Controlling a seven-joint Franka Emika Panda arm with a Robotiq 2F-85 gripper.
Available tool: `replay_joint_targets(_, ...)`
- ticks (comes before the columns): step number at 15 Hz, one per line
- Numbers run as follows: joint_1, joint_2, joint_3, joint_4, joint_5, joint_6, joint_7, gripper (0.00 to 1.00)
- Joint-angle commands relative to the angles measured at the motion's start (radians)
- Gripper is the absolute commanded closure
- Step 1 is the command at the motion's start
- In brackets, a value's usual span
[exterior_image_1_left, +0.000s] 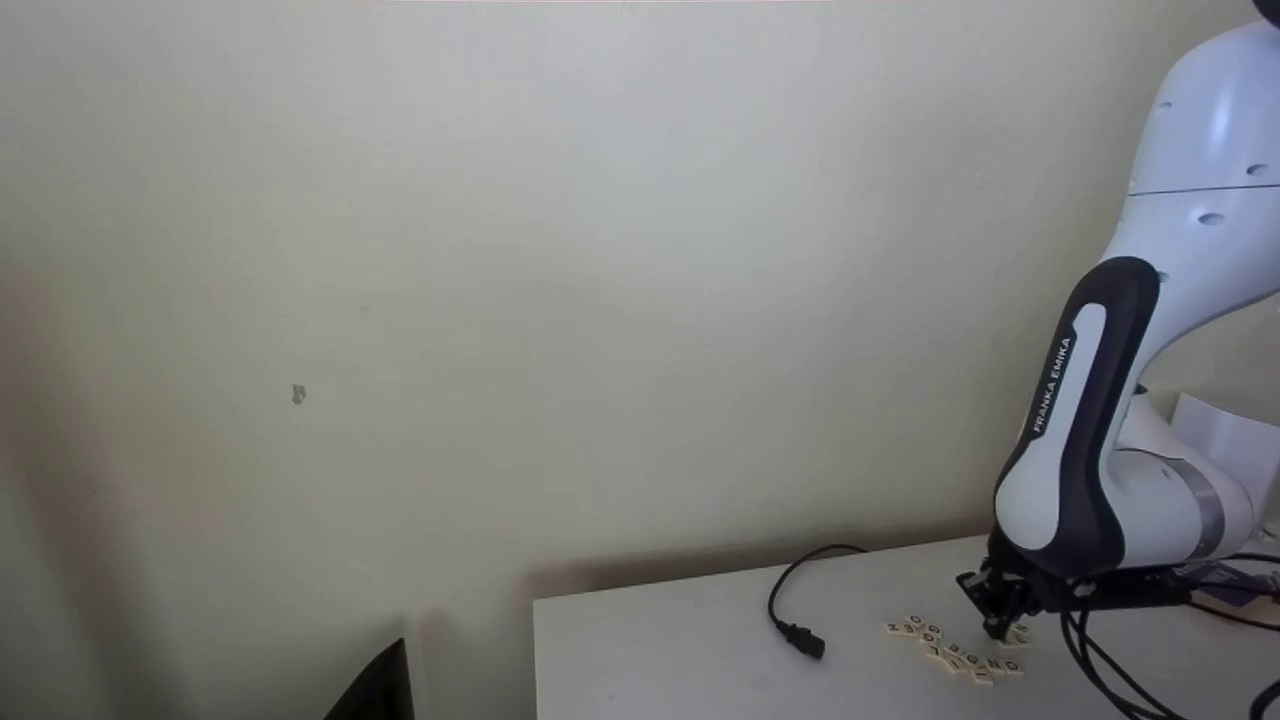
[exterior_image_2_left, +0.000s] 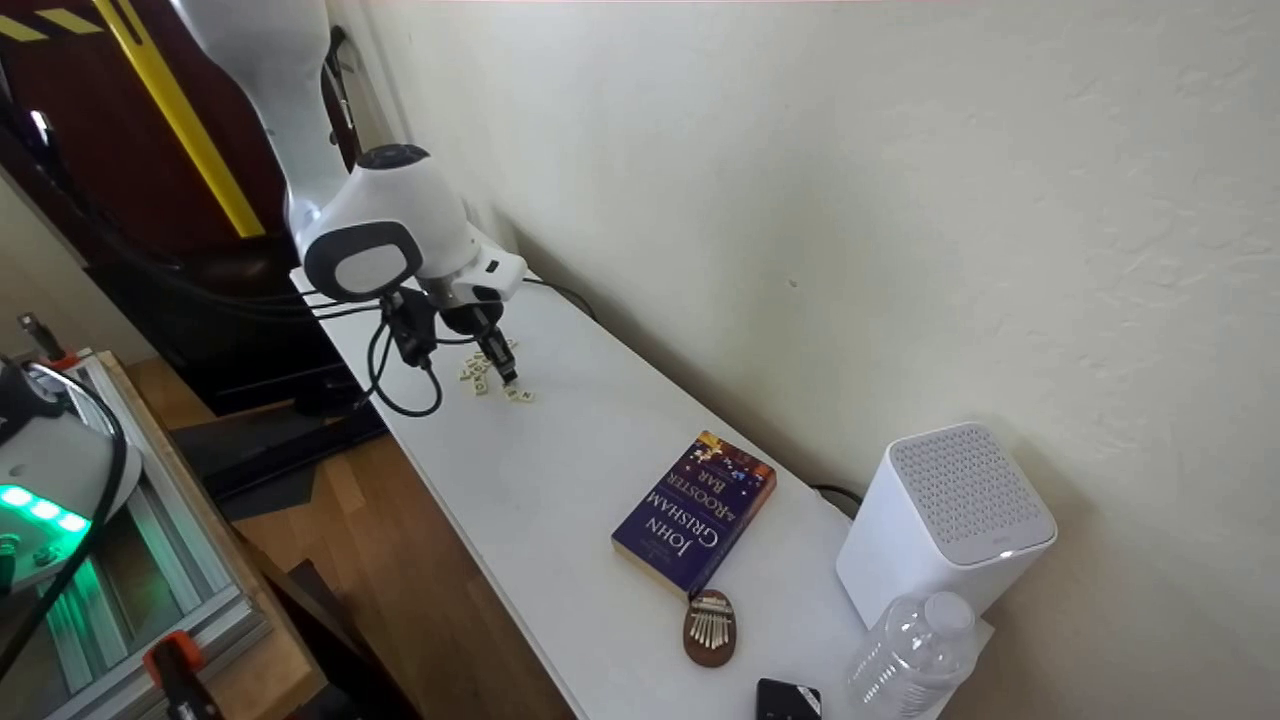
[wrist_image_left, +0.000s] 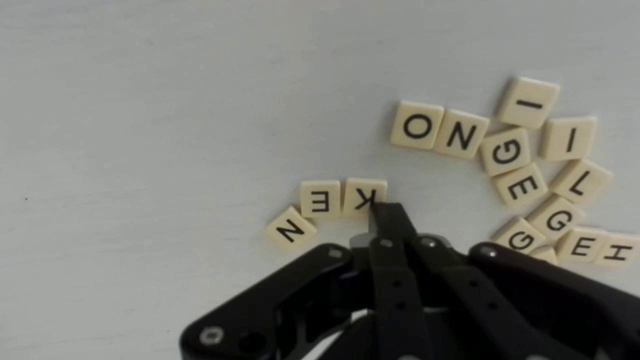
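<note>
White tabletop (exterior_image_2_left: 480, 480) runs along a pale wall (exterior_image_2_left: 900, 200); toward one end, in an exterior view, note the paperback book (exterior_image_2_left: 695, 515), the thumb piano (exterior_image_2_left: 710, 640), the clear bottle (exterior_image_2_left: 915, 660) and the white ventilated unit (exterior_image_2_left: 965, 490), all well apart from your working area. Locate the gripper (wrist_image_left: 387, 211) in the wrist view: its fingers are pressed together, and no tile shows between them. Their tips overlap one corner of the K tile (wrist_image_left: 360, 192); you cannot tell whether they bear on it or hover just above. Check its neighbours: the E tile (wrist_image_left: 320, 199) lies just beside the K tile, and the slanted N tile (wrist_image_left: 291, 227) sits off the E tile's corner. All three lie flat, letters up. Find the main tile group (wrist_image_left: 505, 151) at the right of the same view, apart from these three; the O tile (wrist_image_left: 417, 125) ends its nearer branch. Assess progress from this layout: three tiles appear set apart and roughly lined up, with the slanted N tile out of square, while the group appears loosely arranged. One tile there is partly hidden by the gripper. Treat the tile handling as unfinished; you cannot determine how much is left.
</note>
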Motion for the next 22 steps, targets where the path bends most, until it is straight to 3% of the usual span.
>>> replay_joint_targets(1,-0.132,-0.034,0.088,-0.041,-0.066,0.05,0.024,1.0)
replay_joint_targets(4,-0.169,-0.039,0.104,-0.049,-0.083,0.067,0.027,1.0)
replay_joint_targets(8,-0.14,-0.04,0.055,-0.053,-0.059,0.07,0.039,1.0)
replay_joint_targets(22,-0.086,-0.013,-0.002,-0.026,-0.039,0.055,0.072,1.0)
